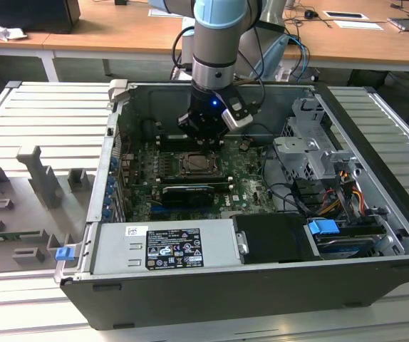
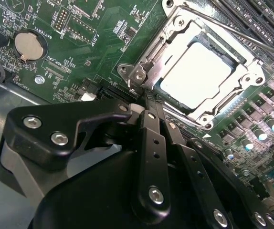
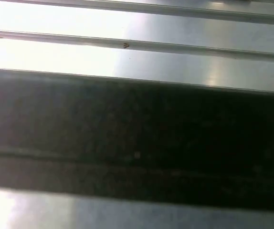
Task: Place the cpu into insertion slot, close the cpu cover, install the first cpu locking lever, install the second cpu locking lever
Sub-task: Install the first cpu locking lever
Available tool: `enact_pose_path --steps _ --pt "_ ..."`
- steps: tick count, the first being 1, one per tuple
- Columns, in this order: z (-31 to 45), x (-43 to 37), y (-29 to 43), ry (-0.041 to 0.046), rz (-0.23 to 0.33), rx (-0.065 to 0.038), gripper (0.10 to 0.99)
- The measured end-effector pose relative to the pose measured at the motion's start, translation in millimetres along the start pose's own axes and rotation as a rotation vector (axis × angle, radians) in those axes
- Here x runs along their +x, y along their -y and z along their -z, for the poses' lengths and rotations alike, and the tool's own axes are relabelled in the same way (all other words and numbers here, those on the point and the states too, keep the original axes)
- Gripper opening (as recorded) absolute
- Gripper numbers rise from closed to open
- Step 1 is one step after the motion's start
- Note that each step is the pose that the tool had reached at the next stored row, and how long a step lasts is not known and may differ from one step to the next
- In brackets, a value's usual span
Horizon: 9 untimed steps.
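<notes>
The gripper (image 2: pixel 146 98) is closed with nothing between its fingers, its tip at the corner of the slot (image 2: pixel 142 71) beside a thin lever (image 2: pixel 232 33). The cpu (image 2: pixel 196 76) lies seated in the slot with the cover (image 2: pixel 175 45) flat around it. In the exterior view the gripper (image 1: pixel 206 139) hangs inside the open case (image 1: pixel 190 292), over the green board (image 1: pixel 244 178).

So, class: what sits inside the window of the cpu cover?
The cpu fills the window of the cpu cover, its pale metal top showing. The insertion slot beneath it is covered and cannot be seen.
</notes>
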<state>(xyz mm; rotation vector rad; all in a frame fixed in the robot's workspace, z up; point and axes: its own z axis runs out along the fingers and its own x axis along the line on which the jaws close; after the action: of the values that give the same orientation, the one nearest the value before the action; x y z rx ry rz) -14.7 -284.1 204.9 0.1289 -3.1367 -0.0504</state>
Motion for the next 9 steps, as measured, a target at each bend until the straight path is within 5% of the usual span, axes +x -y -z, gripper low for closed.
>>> enact_pose_path --steps 5,9 --pt "-1.4 -0.8 0.2 -0.0018 0.000 0.018 0.106" --pt "-2.4 -1.7 0.3 -0.0011 0.000 0.013 0.106"
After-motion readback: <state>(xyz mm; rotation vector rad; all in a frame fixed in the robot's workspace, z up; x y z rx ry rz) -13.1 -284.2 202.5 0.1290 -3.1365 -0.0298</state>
